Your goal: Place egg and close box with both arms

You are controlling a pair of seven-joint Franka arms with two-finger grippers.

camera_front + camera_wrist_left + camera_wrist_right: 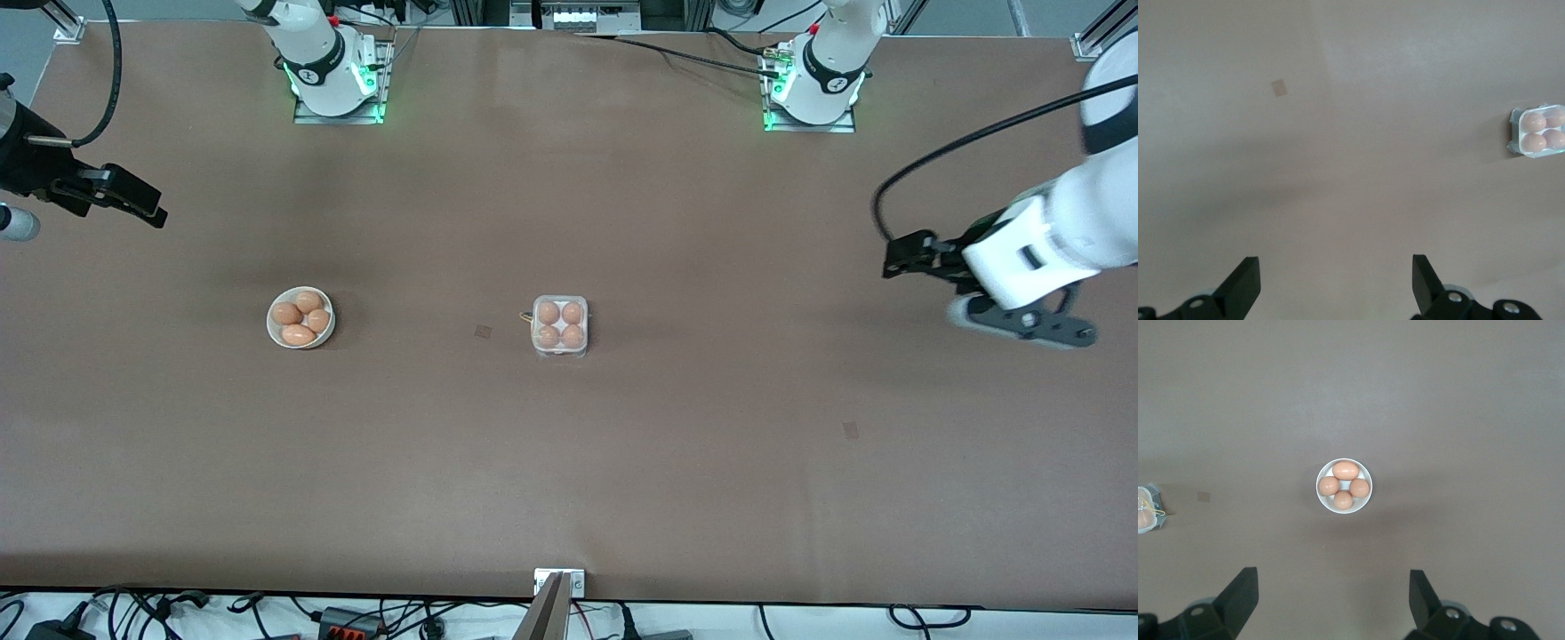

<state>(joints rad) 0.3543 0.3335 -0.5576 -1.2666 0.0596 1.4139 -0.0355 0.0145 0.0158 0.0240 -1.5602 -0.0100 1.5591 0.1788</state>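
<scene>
— While both arms are hanging back at the ends of the tabletop (569, 462), the box (559, 326) is sitting mid-table, lid shut, four eggs filling its cells.

— And the left gripper (1336, 280)?

— It's hovering over bare tabletop at its own end, fingers (1245, 283) spread wide, gripping nothing. The right gripper (1333, 597) is doing likewise at its end, wide open and empty.

— More eggs?

— Four are lying in a white bowl (300, 317), well apart from the box, toward the right arm's end.
</scene>
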